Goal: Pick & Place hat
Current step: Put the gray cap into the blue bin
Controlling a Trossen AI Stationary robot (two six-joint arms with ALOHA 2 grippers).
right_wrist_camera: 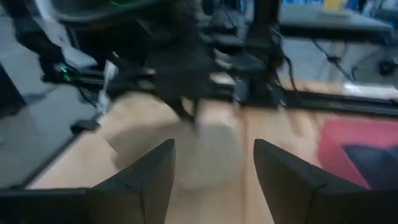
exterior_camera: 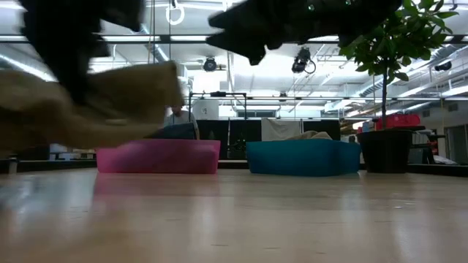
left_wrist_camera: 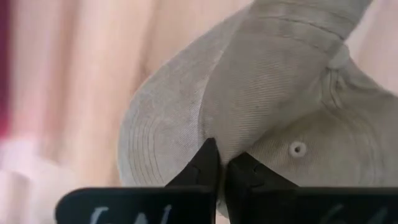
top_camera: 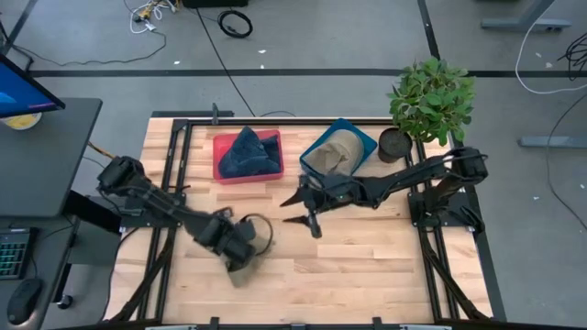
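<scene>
Beige cotton cap (left_wrist_camera: 261, 106) is what I have pinched in my left claw (left_wrist_camera: 221, 163), the 2 dark fingertips pressed together on the fabric where brim meets crown. From above, that claw (top_camera: 240, 246) sits over the front-left part of the light wooden bench (top_camera: 367, 266), with the cap (top_camera: 246, 268) bunched beneath it. From bench height the cap (exterior_camera: 88, 102) hangs clear of the wood, lifted and drooping under the dark arm.

My right claw (top_camera: 298, 209) is near the bench's middle, just in front of the 2 bins, with its fingers spread wide and nothing between them; the right wrist camera shows both fingers (right_wrist_camera: 146, 177) well apart over bare wood.

At the back of the bench I see a pink plastic bin (top_camera: 223, 170) holding a crumpled dark blue cloth (top_camera: 249, 152), and beside it a blue plastic bin (top_camera: 365, 139) with a tan hat-like bundle (top_camera: 335, 154) inside. A green leafy plant in a black pot (top_camera: 429, 101) stands at the back-right corner, just beside the blue bin. Both bins (exterior_camera: 157, 157) (exterior_camera: 303, 157) sit well apart from the lifted cap.
</scene>
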